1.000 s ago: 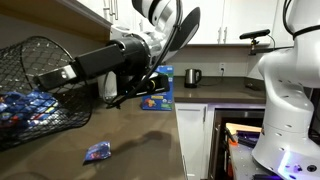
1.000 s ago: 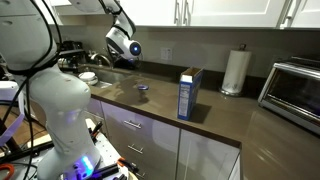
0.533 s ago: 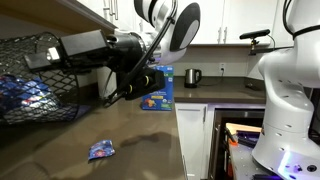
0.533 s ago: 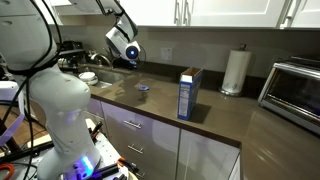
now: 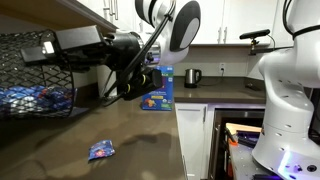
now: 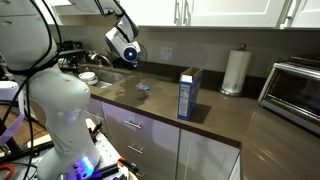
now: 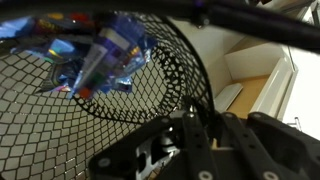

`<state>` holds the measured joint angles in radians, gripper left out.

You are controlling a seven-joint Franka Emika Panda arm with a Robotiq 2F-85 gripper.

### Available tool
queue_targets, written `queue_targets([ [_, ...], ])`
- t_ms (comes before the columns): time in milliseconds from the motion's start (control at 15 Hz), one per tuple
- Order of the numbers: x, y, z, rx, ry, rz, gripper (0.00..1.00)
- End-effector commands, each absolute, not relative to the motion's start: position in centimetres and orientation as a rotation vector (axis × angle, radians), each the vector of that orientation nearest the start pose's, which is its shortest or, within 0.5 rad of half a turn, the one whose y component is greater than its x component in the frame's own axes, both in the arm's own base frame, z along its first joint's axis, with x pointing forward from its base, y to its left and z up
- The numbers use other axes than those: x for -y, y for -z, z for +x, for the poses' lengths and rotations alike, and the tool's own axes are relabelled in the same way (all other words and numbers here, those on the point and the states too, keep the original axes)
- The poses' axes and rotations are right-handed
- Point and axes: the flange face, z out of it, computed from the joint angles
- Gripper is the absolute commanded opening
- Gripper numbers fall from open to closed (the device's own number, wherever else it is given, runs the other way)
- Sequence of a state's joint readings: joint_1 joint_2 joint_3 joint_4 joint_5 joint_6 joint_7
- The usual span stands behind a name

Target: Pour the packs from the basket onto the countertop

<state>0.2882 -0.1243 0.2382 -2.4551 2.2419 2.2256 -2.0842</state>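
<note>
The black wire-mesh basket [image 5: 35,75] hangs tilted on its side above the countertop [image 5: 130,140] at the left. My gripper [image 5: 50,50] is shut on its rim. Several shiny blue packs [image 5: 35,100] lie inside against the lower wall of the mesh. One blue pack [image 5: 100,150] lies loose on the countertop below; it also shows in an exterior view [image 6: 143,88]. In the wrist view the packs [image 7: 105,60] press against the mesh [image 7: 60,120], and my gripper [image 7: 185,120] clamps the basket's rim.
A large upright blue-green box [image 5: 157,88] stands behind the arm on the counter, also in an exterior view [image 6: 188,94]. A metal kettle [image 5: 193,76] is at the back. A paper towel roll [image 6: 234,72] and toaster oven [image 6: 295,92] stand farther along. A sink [image 6: 95,75] lies near the arm.
The basket has been lifted and swung further left, tipped more level. The packs inside have slid along the mesh. The loose pack on the countertop has shifted slightly.
</note>
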Motion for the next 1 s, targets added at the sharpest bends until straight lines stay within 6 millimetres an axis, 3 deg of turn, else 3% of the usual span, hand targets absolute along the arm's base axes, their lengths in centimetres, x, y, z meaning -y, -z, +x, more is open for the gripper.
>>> queue_targets([
  [0, -26.7, -37.8, 40.7, 0.706, 1.198, -1.601, 0.03],
  [933, -27.4, -39.4, 41.1, 0.755, 1.396, -1.356, 0.03],
])
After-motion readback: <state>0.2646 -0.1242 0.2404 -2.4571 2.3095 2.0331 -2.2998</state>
